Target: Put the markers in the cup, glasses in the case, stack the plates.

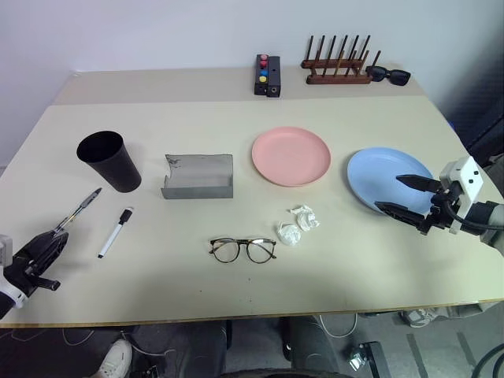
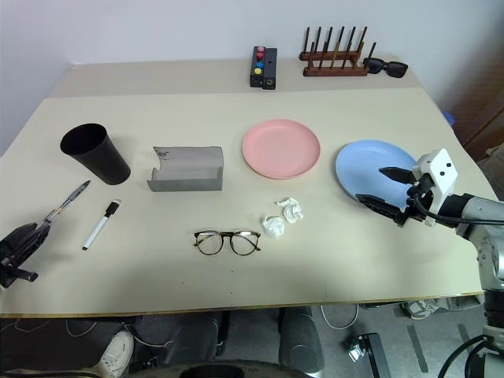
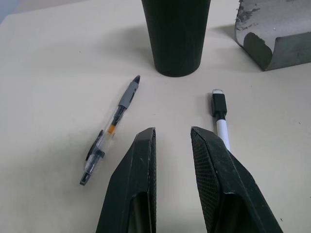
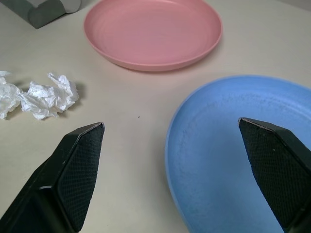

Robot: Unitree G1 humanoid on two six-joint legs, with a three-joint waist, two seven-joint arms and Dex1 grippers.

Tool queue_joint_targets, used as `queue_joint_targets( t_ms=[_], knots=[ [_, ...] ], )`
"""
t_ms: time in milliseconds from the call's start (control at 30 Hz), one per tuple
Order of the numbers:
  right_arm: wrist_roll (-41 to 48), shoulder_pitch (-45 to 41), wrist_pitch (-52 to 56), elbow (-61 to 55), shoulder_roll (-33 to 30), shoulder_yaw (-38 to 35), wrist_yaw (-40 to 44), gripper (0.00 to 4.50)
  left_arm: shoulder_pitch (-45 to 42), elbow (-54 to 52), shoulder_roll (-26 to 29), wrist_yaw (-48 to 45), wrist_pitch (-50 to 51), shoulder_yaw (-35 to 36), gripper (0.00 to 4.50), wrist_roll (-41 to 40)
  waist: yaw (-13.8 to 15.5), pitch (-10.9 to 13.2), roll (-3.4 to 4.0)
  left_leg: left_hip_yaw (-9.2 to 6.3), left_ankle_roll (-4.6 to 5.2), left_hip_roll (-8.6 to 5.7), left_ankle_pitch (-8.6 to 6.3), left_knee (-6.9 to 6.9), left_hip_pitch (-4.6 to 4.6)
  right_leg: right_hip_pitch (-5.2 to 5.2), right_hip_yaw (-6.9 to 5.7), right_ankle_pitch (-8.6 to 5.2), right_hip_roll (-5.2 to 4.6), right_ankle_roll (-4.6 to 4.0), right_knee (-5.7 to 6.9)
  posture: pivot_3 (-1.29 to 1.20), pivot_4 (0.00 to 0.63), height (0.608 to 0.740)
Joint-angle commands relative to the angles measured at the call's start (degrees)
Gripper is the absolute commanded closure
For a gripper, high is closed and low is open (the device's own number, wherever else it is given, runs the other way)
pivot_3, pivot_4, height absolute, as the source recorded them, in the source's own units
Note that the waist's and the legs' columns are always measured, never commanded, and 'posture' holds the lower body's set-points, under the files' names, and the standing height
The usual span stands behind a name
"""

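- The right gripper (image 1: pixel 403 195) hovers at the near-left rim of the blue plate (image 1: pixel 378 172), fingers spread wide, one over the plate and one over bare table; nothing is held.
- The pink plate (image 1: pixel 290 155) lies just left of the blue one and slightly farther, apart from it, so stacking probably means carrying blue leftward with the right arm.
- The left gripper (image 1: pixel 49 243) sits at the near left, fingers close together with a narrow gap, empty.
- The clear pen (image 3: pixel 111 128) and white marker (image 3: pixel 220 116) lie just beyond its tips, one on each side, long axes running near to far and tilted right, toward the black cup (image 1: pixel 109 160).
- The glasses (image 1: pixel 242 250) rest near centre, lenses upright, nearer than the grey case (image 1: pixel 198 176), roughly midway between both arms.
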Motion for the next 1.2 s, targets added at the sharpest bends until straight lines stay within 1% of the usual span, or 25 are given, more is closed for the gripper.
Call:
queue_joint_targets(
  t_ms=[33, 400, 700, 933, 1067, 1167, 1200],
  knots=[
    [1.3, -0.9, 0.7, -2.9, -0.3, -0.9, -0.6, 0.00, 0.3, -0.2, 0.0, -0.2, -1.1, 0.7, 3.37, 0.2, 0.0, 0.0, 0.00, 0.00, 0.00, 0.00, 0.00, 0.00, 0.00, 0.00, 0.00, 0.00, 0.00, 0.00, 0.00, 0.00, 0.150, 0.734],
    [0.8, -2.2, 1.5, -2.6, -0.6, -0.4, -0.2, 0.00, 0.7, -0.7, -0.7, -0.4, -0.9, 0.4, 3.37, 0.1, 0.0, 0.0, 0.00, 0.00, 0.00, 0.00, 0.00, 0.00, -0.01, 0.00, -0.01, 0.00, 0.00, 0.00, -0.01, 0.00, 0.150, 0.734],
    [0.3, -2.5, 0.1, -2.2, 0.6, 0.6, -0.3, 0.00, -0.3, -0.8, 0.1, -0.2, -0.3, -0.2, 3.37, 0.8, 0.0, 0.0, 0.00, 0.00, 0.00, 0.00, 0.00, 0.00, -0.01, 0.00, -0.01, 0.00, 0.00, 0.00, -0.01, 0.00, 0.150, 0.734],
    [1.2, -2.4, -0.1, -3.8, 1.7, 1.1, -0.5, 0.00, -1.4, -0.6, 0.9, -0.1, 0.8, -2.2, 3.37, 1.7, 0.0, 0.0, -0.01, 0.00, 0.00, 0.00, 0.00, 0.00, -0.01, -0.01, -0.01, 0.00, 0.00, 0.00, -0.01, 0.00, 0.150, 0.734],
    [2.0, -2.0, 0.6, -6.9, 2.3, 1.6, -0.5, 0.00, -3.0, -1.6, 2.7, -0.3, 4.4, -4.3, 3.37, 1.0, 0.0, 0.0, 0.00, -0.01, 0.00, 0.00, 0.00, 0.00, -0.01, -0.01, -0.02, 0.00, 0.00, 0.00, -0.01, 0.00, 0.150, 0.734],
    [3.2, -2.2, 1.1, -10.7, 3.3, 2.4, -0.6, 0.00, -5.8, -2.5, 4.1, 1.3, 8.1, -8.3, 2.61, 1.9, 0.1, 0.0, 0.00, -0.01, 0.00, 0.00, 0.00, 0.01, -0.01, 0.00, -0.02, -0.01, 0.00, 0.01, 0.00, 0.00, 0.150, 0.734],
    [3.9, -2.3, 1.5, -12.1, 3.6, 2.8, -0.5, 0.00, -6.8, -3.0, 4.6, 2.2, 9.1, -9.5, 2.09, 2.4, 0.1, 0.0, 0.00, -0.01, 0.00, 0.00, 0.00, 0.01, -0.01, 0.01, -0.02, 0.00, 0.00, 0.02, 0.00, 0.00, 0.150, 0.734]
  ],
)
